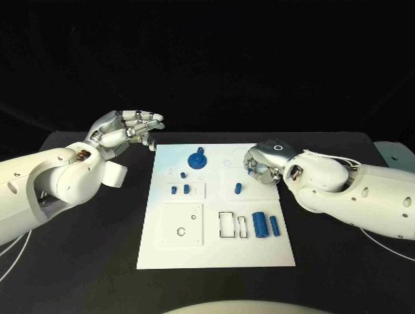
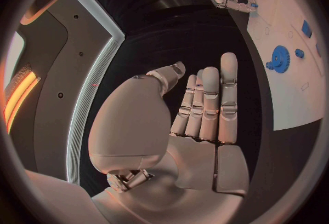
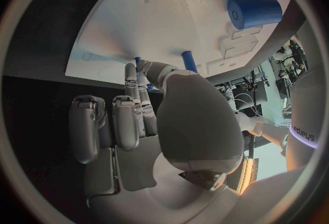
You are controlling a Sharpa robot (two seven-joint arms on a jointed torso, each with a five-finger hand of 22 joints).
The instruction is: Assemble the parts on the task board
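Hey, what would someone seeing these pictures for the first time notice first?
The white task board in the middle of the black table, dotted with small blue parts, including a blue gear near its far edge. The left robot hand hovers off the board's far left corner; the right robot hand reaches over its right edge.
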